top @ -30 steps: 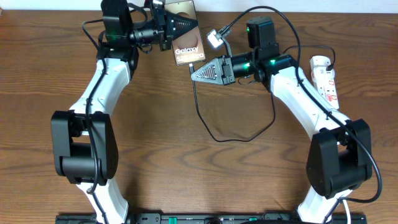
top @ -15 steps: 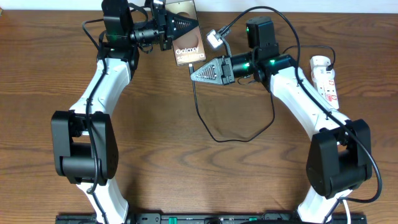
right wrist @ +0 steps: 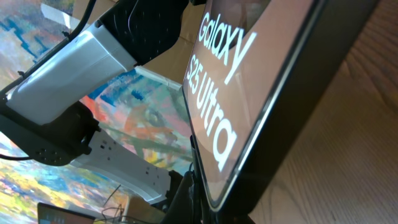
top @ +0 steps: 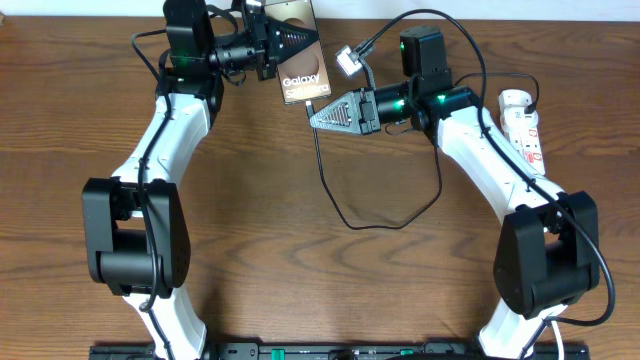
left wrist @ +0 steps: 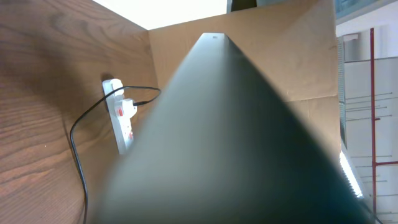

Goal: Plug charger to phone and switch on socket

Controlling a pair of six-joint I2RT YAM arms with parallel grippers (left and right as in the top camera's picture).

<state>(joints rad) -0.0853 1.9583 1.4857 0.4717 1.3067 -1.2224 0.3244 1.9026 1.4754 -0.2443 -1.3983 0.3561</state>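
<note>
— Grip on both sides, as we read it: the left gripper, at the upper centre of the overhead frame, is clamped on the phone. The right gripper, just below it, is pinched down on the tip of the charger. Do we agree?

— We do. We can't see the connector itself between the fingers, but the thin cable starts right at that closed tip, so we take it as held. The tip sits just beside the phone's lower edge, which we judge to be the port end.

— So one arm steadies the phone with that edge offered, and the other aims the connector at it.

— Materials, then. The phone is a rigid, glossy slab, bronze-grey with white lettering, and we think its smooth faces could slip. The cable is thin, limp and black, looping down to mid-frame over the grained wooden table.

— Further out, the white plastic socket lies at the right edge, with a rounded end and red marks. The left wrist view shows a black lead running into it. We cannot tell whether its switch is on.
</note>
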